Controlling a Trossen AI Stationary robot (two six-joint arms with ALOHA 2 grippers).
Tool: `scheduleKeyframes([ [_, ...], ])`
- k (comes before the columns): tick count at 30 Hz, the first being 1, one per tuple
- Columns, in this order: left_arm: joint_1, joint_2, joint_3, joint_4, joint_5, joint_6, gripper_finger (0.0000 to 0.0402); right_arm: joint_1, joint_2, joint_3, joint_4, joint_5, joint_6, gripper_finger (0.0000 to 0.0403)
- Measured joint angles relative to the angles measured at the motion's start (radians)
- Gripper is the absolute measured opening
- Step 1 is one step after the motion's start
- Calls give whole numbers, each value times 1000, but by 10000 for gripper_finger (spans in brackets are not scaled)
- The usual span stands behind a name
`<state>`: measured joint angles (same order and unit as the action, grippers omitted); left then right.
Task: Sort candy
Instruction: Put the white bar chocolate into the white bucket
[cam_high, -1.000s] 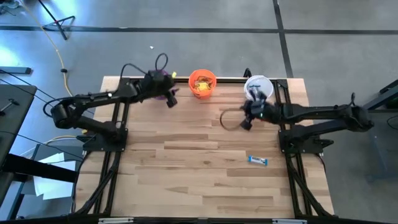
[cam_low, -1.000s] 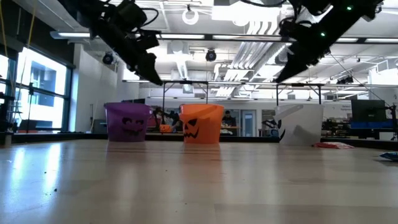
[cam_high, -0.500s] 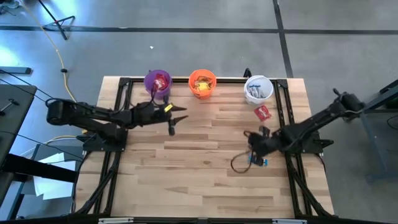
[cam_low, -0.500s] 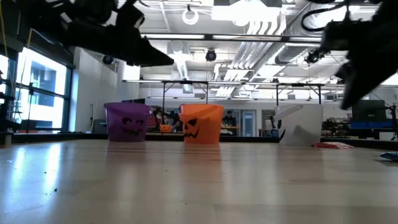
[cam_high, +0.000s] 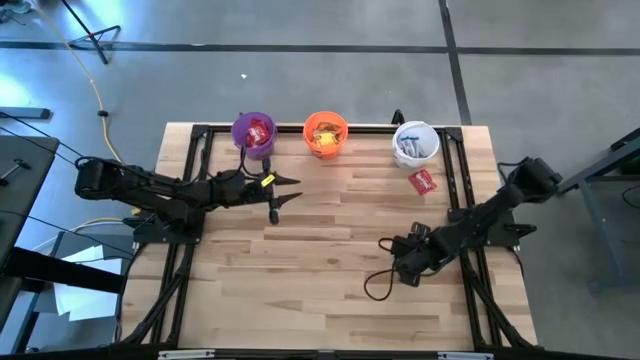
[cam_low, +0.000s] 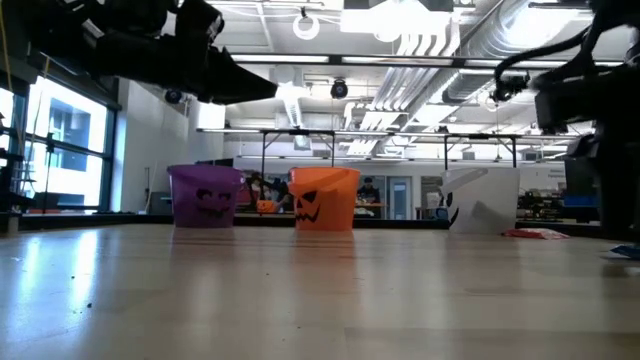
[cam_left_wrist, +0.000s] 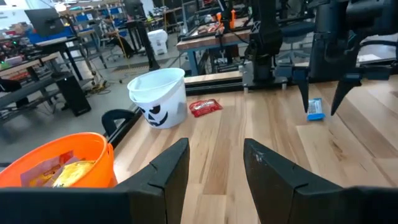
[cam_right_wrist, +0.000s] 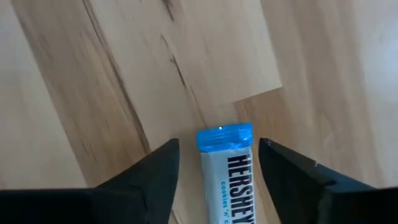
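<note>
The slim blue-and-white wrapped candy bar (cam_right_wrist: 227, 171) lies flat on the wooden counter (cam_high: 320, 250) between the right gripper's (cam_right_wrist: 217, 163) spread jaws. Judged light, thin and slippery; take across its narrow sides. The left gripper (cam_left_wrist: 214, 163) hovers near the orange bucket (cam_high: 325, 134), jaws spread.
</note>
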<state>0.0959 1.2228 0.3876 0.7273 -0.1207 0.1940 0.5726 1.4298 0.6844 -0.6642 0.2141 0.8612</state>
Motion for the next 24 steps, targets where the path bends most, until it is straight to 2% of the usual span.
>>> scheduleKeyframes([
  [5, 0, 4, 0, -10, 0, 0, 141, -48, 46, 8, -15, -66, -24, 227],
  [10, 0, 9, 0, -18, 0, 0, 141, -103, 51, 8, -16, -77, -34, 204],
  [14, 0, 9, 0, -29, 0, 0, 141, -139, 52, 8, -10, -77, -85, 153],
  [21, 0, 9, 0, -28, 1, 0, 141, -185, 52, 8, -5, -87, -168, 23],
  [24, 0, 9, 0, -31, 1, 0, 141, -187, 52, 8, 1, -84, -208, 9],
])
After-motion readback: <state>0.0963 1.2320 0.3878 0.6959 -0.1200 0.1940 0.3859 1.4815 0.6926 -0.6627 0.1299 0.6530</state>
